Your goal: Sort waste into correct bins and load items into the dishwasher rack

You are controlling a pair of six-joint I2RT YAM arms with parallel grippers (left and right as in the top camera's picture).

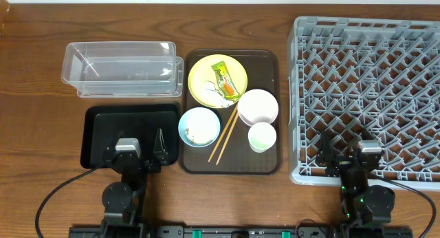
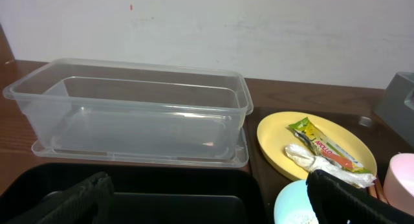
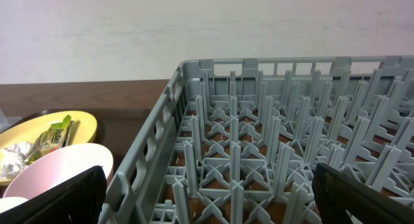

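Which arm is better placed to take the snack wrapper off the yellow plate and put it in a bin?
Left. Its open fingers hang over the black tray, the clear tub is beyond, and its camera sees the wrapper; the right fingers hang over the rack, farther away.

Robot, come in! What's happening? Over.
Left hand open over black tray, right hand open at rack edge. Wrapper, scraps on yellow plate. Nothing blocking.

Serving tray point(image 1: 269, 59): crowded; chopsticks point(image 1: 223, 136) fill gap between blue bowl point(image 1: 199, 126) and cup point(image 1: 262, 136).
Tub point(image 1: 120, 62) top: open from above.
Rack point(image 1: 364, 93): upright pegs throughout.
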